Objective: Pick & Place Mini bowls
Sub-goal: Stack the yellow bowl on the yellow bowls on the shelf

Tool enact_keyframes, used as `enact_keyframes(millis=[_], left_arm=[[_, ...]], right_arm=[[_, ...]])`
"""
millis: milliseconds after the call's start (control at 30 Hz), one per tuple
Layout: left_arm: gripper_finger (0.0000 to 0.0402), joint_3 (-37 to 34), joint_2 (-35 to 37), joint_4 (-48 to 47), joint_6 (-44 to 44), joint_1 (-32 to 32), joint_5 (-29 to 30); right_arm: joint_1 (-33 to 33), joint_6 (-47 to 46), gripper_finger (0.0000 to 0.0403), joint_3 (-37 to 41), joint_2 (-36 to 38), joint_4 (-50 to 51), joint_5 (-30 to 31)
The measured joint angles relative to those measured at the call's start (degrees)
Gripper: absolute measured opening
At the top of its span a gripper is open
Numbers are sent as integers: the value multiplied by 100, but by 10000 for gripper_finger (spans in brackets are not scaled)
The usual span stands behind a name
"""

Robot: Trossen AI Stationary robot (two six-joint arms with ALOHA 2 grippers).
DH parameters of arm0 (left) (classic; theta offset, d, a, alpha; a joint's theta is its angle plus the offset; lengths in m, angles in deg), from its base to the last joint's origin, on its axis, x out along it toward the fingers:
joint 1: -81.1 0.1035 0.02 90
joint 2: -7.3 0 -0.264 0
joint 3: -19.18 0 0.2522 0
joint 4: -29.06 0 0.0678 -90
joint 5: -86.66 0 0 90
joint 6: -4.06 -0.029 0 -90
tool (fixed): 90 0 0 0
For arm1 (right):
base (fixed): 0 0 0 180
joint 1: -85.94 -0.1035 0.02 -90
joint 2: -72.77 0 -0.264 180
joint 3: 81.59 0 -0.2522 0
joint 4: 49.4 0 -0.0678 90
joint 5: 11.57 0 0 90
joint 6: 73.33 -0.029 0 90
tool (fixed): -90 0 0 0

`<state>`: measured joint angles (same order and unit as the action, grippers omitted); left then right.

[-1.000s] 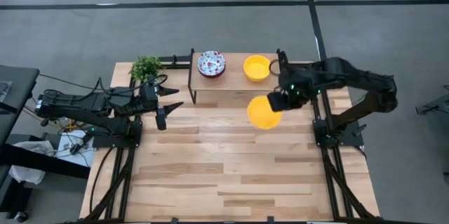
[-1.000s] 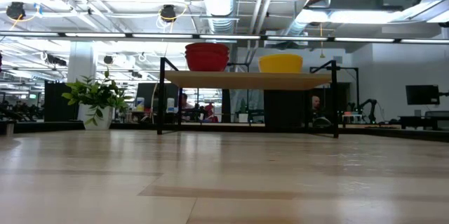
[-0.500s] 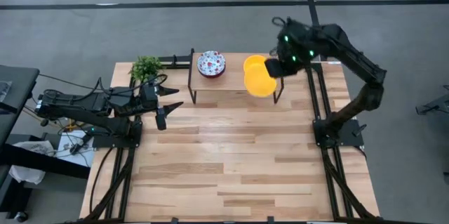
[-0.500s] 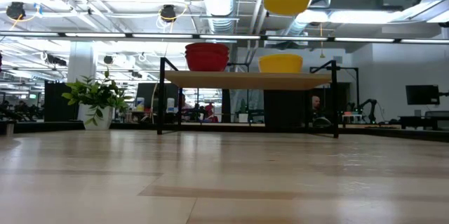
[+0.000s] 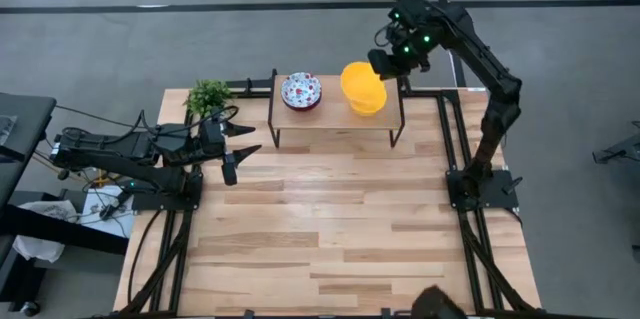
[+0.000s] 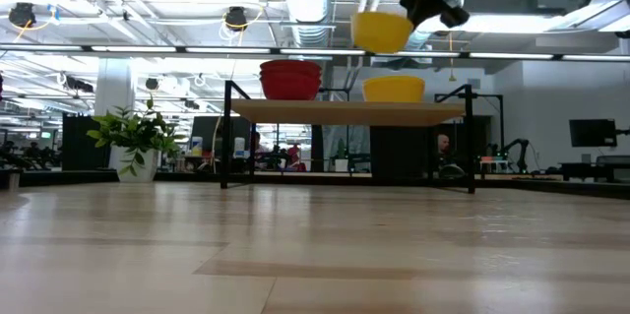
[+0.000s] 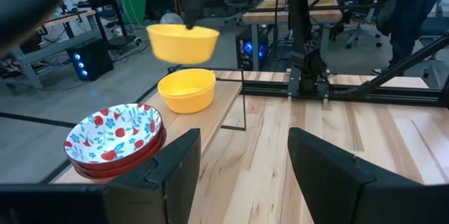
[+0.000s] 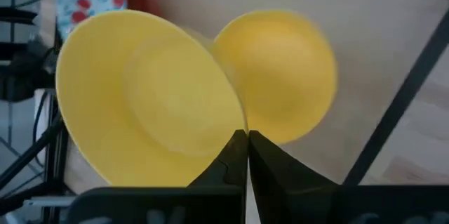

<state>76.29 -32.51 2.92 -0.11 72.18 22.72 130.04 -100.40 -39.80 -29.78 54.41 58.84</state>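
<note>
**Nesting the carried yellow bowl on the shelf**

High view: right gripper, jaws clamped on the carried yellow bowl, holds it above the shelf bowl. Centre it first.

Low view: lower it level, mouth up; being round, it has no long axis.

Left wrist view: left gripper waits, jaws apart.
</note>
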Motion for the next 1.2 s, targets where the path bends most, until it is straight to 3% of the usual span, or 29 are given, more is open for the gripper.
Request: enact_keyframes(millis=[333, 1200], left_arm=[[214, 0, 0, -1, -2, 1, 0], [214, 0, 0, -4, 2, 1, 98]], right_arm=[[554, 153, 0, -19, -139, -3, 116], [541, 502, 0, 869, -181, -5, 474]])
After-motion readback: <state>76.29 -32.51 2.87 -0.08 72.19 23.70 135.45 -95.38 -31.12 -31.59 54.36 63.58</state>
